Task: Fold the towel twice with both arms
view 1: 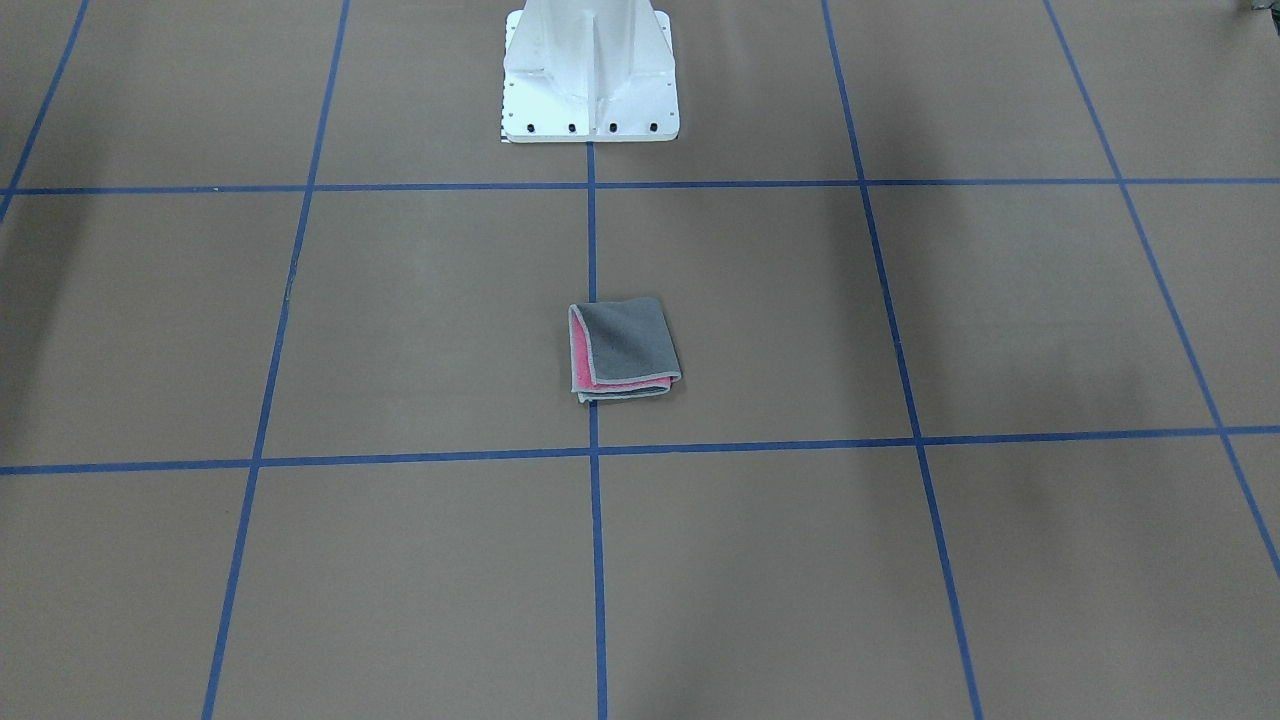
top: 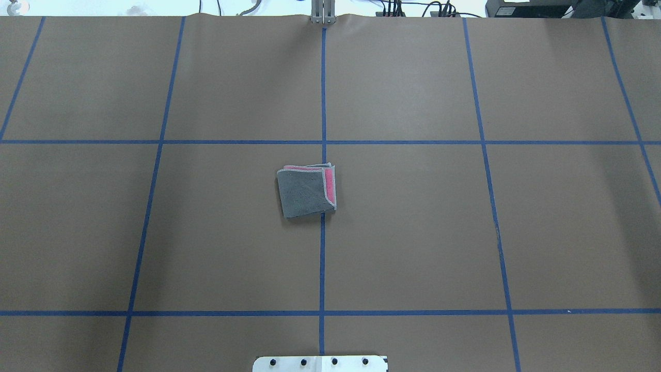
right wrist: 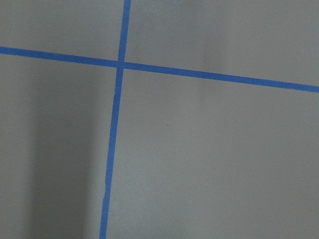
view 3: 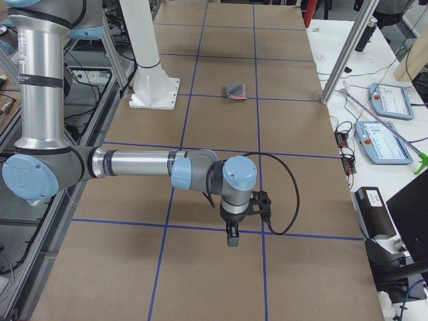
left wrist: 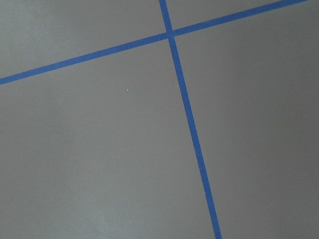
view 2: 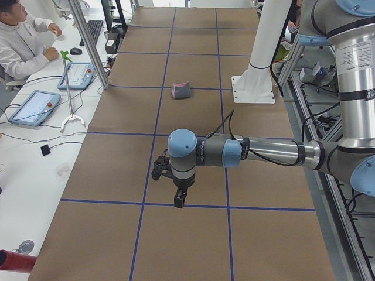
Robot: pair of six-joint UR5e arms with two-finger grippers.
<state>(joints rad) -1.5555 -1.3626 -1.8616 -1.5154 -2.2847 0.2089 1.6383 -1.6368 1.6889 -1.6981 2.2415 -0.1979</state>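
Note:
The towel (view 1: 625, 350) lies folded into a small square at the table's middle, dark grey face up, with pink layers and light edging showing along two sides (top: 307, 192). It is far off in both side views (view 2: 181, 89) (view 3: 235, 91). Nothing touches it. My left gripper (view 2: 179, 199) hangs over the table's left end, far from the towel; I cannot tell whether it is open or shut. My right gripper (view 3: 232, 237) hangs over the right end, equally far away, its state also unclear. Both wrist views show only brown table and blue tape.
Blue tape lines (top: 323, 103) grid the brown table. The white pedestal base (view 1: 590, 80) stands behind the towel. A seated person (view 2: 20, 41), tablets (view 2: 34, 107) and metal posts (view 2: 88, 44) line the operators' side.

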